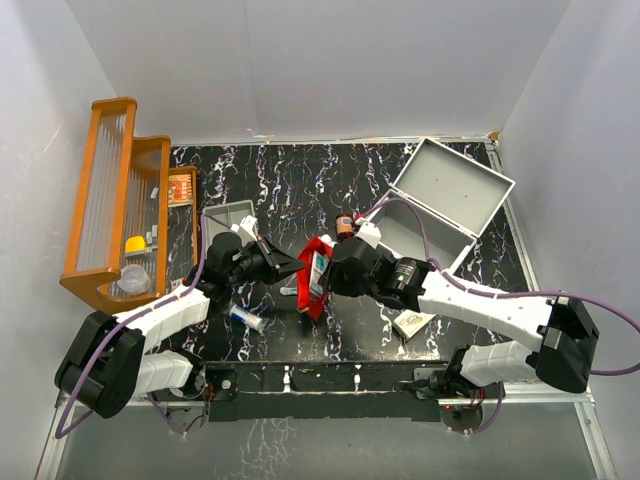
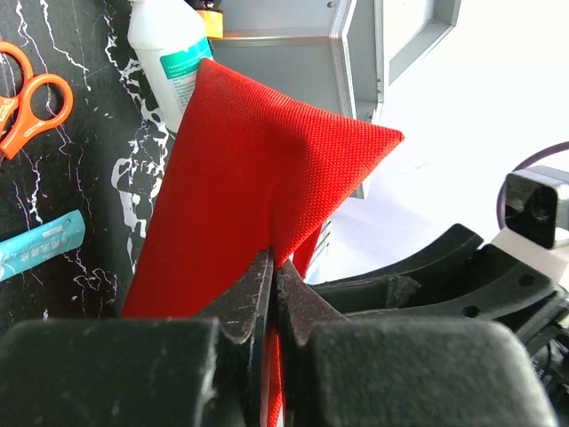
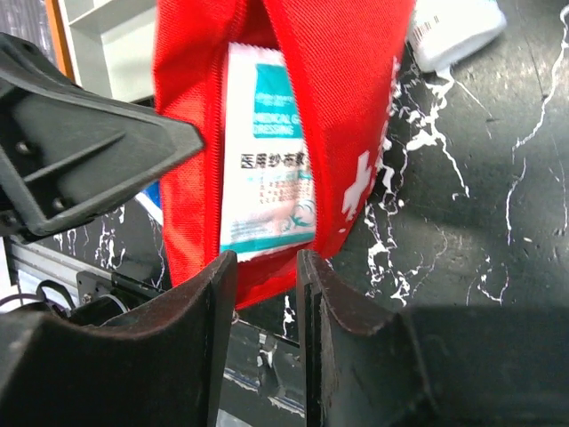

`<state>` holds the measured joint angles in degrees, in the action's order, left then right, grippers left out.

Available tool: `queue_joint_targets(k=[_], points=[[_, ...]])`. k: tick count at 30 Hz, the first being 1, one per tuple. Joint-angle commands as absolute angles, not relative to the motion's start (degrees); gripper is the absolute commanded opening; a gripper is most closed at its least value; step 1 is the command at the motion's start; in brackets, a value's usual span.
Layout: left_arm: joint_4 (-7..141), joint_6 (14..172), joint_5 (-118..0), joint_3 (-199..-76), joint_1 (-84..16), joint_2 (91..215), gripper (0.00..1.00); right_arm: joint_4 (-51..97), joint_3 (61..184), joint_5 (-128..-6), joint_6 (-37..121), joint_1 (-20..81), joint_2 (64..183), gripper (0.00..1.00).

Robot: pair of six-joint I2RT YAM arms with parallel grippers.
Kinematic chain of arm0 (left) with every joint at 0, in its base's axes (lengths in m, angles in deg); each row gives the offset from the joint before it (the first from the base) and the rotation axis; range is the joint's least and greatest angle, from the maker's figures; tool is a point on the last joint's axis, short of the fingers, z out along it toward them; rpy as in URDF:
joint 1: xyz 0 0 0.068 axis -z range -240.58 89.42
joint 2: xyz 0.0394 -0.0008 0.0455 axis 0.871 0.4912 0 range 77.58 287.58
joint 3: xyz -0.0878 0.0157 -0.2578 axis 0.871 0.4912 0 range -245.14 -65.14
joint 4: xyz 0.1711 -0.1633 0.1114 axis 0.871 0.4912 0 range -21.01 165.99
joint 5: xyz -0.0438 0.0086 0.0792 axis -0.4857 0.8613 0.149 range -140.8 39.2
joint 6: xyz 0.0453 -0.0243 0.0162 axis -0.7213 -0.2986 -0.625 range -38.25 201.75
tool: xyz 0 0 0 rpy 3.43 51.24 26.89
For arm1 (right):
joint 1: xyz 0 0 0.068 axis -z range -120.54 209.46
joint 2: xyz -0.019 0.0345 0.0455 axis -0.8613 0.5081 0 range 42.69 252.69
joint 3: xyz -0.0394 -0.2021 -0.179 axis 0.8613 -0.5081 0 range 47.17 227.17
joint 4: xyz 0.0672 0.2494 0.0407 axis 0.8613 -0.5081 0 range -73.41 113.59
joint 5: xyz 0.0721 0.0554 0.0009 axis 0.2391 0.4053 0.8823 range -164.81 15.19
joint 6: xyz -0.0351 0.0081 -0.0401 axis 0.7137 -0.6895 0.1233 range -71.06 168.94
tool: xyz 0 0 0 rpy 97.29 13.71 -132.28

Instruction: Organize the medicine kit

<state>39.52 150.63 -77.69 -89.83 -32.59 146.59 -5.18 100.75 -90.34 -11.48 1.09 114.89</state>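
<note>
The open light-grey metal case (image 1: 455, 187) lies just behind the right tool (image 3: 267, 267), whose jaws stand parted before a red fabric pouch (image 3: 356, 107). The left tool (image 2: 274, 267) pinches that pouch's cloth.

Black marbled surface (image 1: 300, 185) carries the open kit (image 1: 455, 195) back right, a wooden rack (image 1: 105, 205) left, a grey tray (image 1: 232, 212), a white tube (image 1: 246, 318) and a small box (image 1: 413, 323).

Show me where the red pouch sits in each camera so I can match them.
Top external: red pouch near the picture's centre.
Left wrist: pouch fills the middle, rising from the closed jaws.
Right wrist: pouch at top centre, white packet in its opening.
Shared landmark: the left gripper, pinching the pouch's edge.
</note>
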Motion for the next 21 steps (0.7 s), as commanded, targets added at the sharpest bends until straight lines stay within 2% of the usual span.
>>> queue_joint_targets(k=[1, 12, 17, 21], points=[[40.09, 149.09, -78.57, -92.24, -32.37, 145.74, 0.0, -4.55, 106.87, -91.99, -5.78, 1.28, 116.92, 0.32], [40.38, 148.69, -79.57, -92.47, -32.42, 145.67, 0.0, -13.3, 118.92, -96.79, -5.17, 1.33, 128.79, 0.37], [37.78, 149.72, -81.21, -91.99, -32.41, 146.44, 0.0, -16.51, 121.0, -98.72, -5.9, 1.3, 131.79, 0.35], [37.49, 149.83, -81.54, -91.81, -32.41, 146.7, 0.0, -18.2, 122.78, -100.22, -5.9, 1.32, 133.17, 0.27]])
